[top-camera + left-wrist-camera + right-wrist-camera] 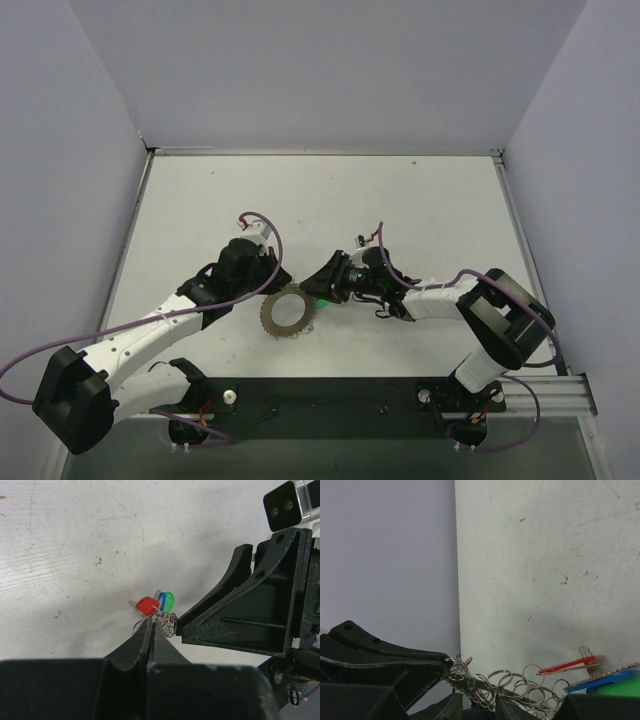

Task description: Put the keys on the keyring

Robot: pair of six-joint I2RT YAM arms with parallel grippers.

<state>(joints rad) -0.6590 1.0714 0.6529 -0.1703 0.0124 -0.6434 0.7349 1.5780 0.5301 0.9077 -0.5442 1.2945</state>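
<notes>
The keyring (pixel 287 312) is a silvery loop of small linked rings between my two grippers. My left gripper (pixel 152 622) is shut, pinching one ring of the keyring (pixel 170 622) at its tips. A red key (pixel 147 605), a blue key (pixel 161 599) and a green key (pixel 169 600) hang together just beyond it. My right gripper (pixel 480 702) has the keyring (pixel 520 682) bunched between its narrowed jaws. The red key (pixel 567 668) and blue key (pixel 605 679) lie to its right. The left gripper (pixel 395 665) shows black at the lower left.
Grey walls (pixel 90 120) close in the white table (pixel 330 200) on three sides. A black rail (pixel 330 400) with both arm bases runs along the near edge. Purple cables (pixel 60 345) loop off each arm.
</notes>
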